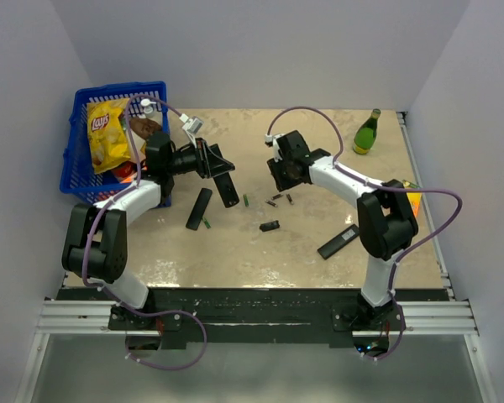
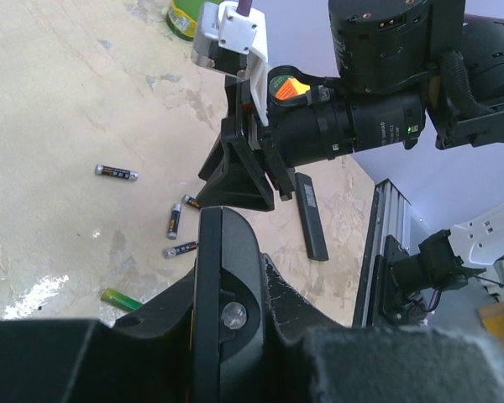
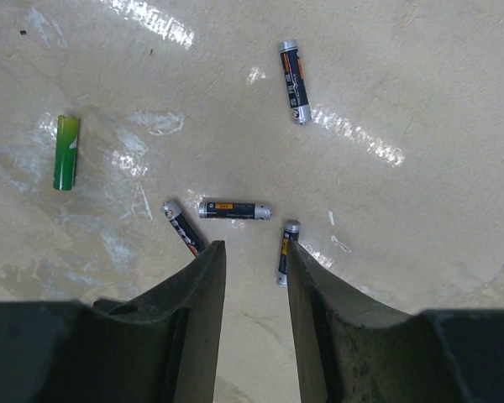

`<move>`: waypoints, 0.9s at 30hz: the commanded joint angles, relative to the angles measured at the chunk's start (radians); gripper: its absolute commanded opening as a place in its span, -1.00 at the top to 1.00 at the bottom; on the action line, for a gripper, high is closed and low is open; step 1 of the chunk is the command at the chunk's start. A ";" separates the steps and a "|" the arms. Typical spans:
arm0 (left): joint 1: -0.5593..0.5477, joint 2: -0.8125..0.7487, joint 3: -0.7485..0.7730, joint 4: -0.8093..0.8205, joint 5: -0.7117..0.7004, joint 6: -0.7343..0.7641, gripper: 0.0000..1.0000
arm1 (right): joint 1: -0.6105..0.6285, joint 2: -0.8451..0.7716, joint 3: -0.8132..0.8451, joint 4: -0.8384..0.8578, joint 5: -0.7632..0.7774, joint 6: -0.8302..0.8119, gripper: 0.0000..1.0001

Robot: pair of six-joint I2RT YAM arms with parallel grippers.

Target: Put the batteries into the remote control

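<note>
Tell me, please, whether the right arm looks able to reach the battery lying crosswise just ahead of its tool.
Probably yes: the right tool is open just short of that battery, with nothing over it. A slanted battery and a lengthwise battery crowd it, so the fingers may nudge them.

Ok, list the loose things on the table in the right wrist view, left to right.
green cylinder → tilted battery → level battery → far battery. The battery beside the right finger is about as far right as the far one.
</note>
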 commanded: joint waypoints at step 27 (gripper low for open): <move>-0.002 -0.061 0.037 0.041 0.013 0.000 1.00 | 0.152 0.209 0.233 -0.181 0.086 -0.169 0.40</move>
